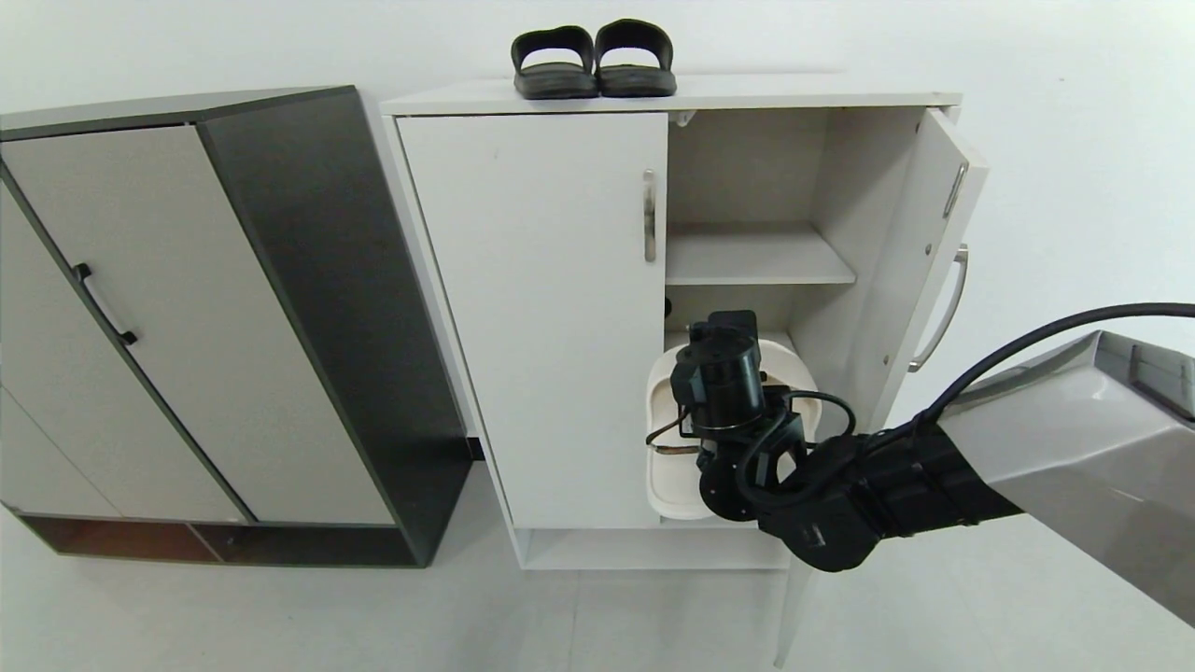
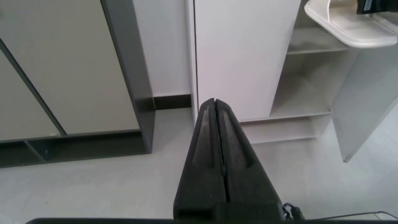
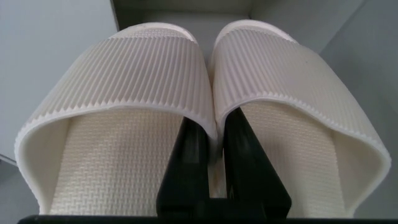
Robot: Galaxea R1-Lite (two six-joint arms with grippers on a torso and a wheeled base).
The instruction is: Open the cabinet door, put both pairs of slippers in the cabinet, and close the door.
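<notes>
white wall and pale floor, two cabinets standing side by side against the wall. on the left, a dark grey cabinet with light grey doors (image 1: 327,308), both shut. to its right, the white two-door cabinet (image 1: 532,317): left door shut, right door (image 1: 920,252) swung open to the far right, inner shelf (image 1: 756,257) bare.

pair of black rubber slippers (image 1: 594,61) sits side by side on the white cabinet's top, near its middle.

pair of cream ribbed slippers (image 1: 667,467) at the mouth of the open right compartment, below the shelf, heels jutting out past the cabinet front. whether the soles rest on the lower board, cannot tell.

right claw (image 3: 216,137) has one black finger under each slipper's strap, fingers drawn together and pinching the two touching inner sides, so both slippers are held as one.

left claw (image 2: 214,104) hangs over the floor in front of the gap between the two cabinets, fingers pressed flat together, holding nothing.
</notes>
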